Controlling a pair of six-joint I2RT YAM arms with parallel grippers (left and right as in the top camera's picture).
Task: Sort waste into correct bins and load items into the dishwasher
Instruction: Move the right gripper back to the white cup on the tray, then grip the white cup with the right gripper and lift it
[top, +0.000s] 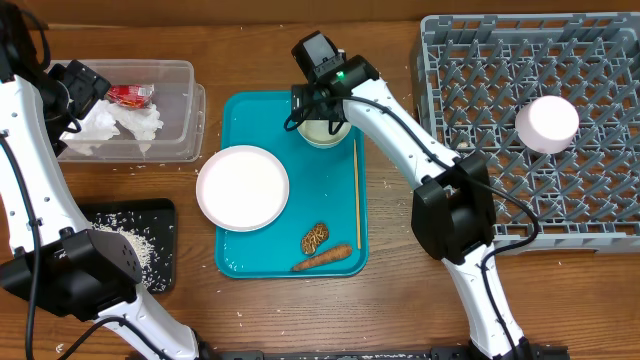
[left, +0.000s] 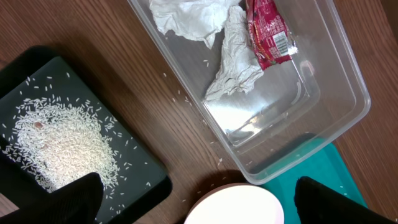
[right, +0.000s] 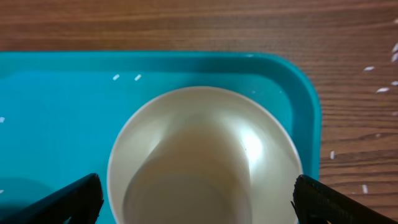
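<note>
Both your grippers are spread wide, nothing held
Nearest you: rice (top: 135, 250) on the black tray (top: 150, 212), carrot stick (top: 322, 259) and biscuit (top: 315, 238) at the teal tray's (top: 240, 115) near end, then the plate (top: 243, 187). Your right gripper (right: 199, 202) hangs over the bowl (right: 205, 149); your left gripper (left: 199, 205) hangs by the clear tub (top: 182, 110) holding the napkin (top: 130, 125) and red wrapper (top: 130, 95).

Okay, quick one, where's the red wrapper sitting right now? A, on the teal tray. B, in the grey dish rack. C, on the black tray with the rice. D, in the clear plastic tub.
D: the red wrapper lies inside the clear tub, right beside the crumpled napkin.
</note>
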